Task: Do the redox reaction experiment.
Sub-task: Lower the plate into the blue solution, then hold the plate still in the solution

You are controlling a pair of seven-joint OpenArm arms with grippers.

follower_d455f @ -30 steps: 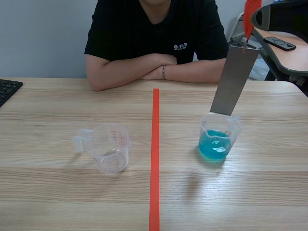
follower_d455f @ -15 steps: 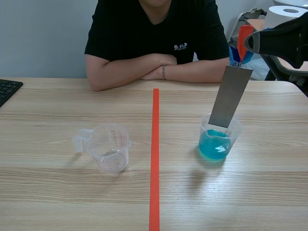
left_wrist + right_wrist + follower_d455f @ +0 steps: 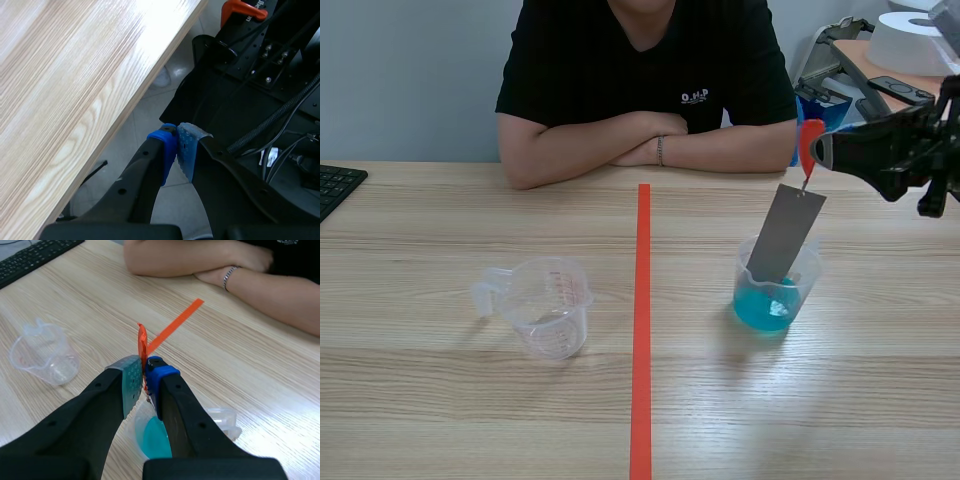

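A grey metal strip (image 3: pixel 785 234) hangs from a red tag (image 3: pixel 808 140) that my right gripper (image 3: pixel 817 152) is shut on. The strip's lower end stands inside the clear beaker of blue liquid (image 3: pixel 773 291) right of the tape line. In the right wrist view the red tag (image 3: pixel 142 341) sticks up between the fingers (image 3: pixel 131 382), and the blue liquid (image 3: pixel 152 438) shows below them. An empty clear measuring cup (image 3: pixel 546 305) stands left of the line, also seen as the empty cup (image 3: pixel 46 355). My left gripper (image 3: pixel 177 147) is shut on nothing, hanging off the table's edge.
An orange-red tape line (image 3: pixel 641 320) divides the table. A person sits across with folded arms (image 3: pixel 640 140) resting on the far edge. A black keyboard (image 3: pixel 334 186) lies at the far left. The table edge (image 3: pixel 125 110) runs beside my left gripper, over the floor.
My right gripper has come down and toward the table with the strip, lowering its end from just above the beaker's rim into the blue liquid. The left cup has not moved.
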